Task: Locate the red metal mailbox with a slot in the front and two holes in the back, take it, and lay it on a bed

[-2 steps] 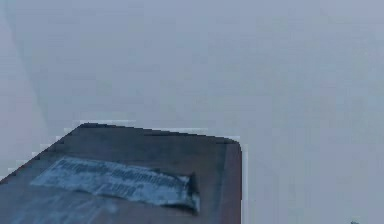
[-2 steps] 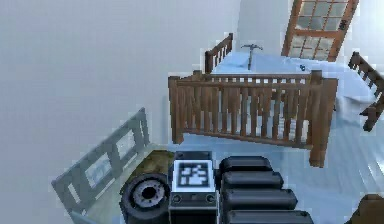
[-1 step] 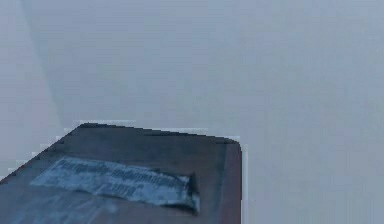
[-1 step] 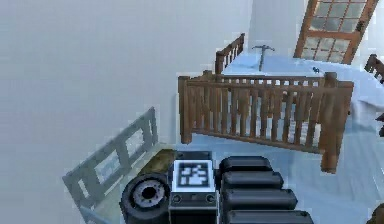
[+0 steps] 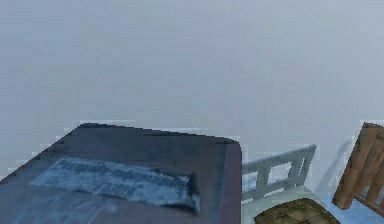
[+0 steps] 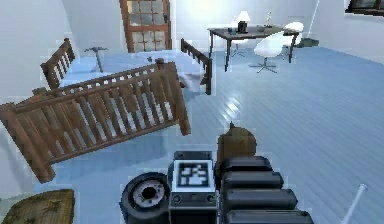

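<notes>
Sitting broadside to the bed at upper left, likely for the drop, the robot shows its gripper bottom centre, jaws and load impossible to tell, a brownish lump, maybe the mailbox, just up-right.

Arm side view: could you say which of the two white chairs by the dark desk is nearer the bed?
The front white chair, on a splayed base before the desk; the other chair sits at its right end.
</notes>
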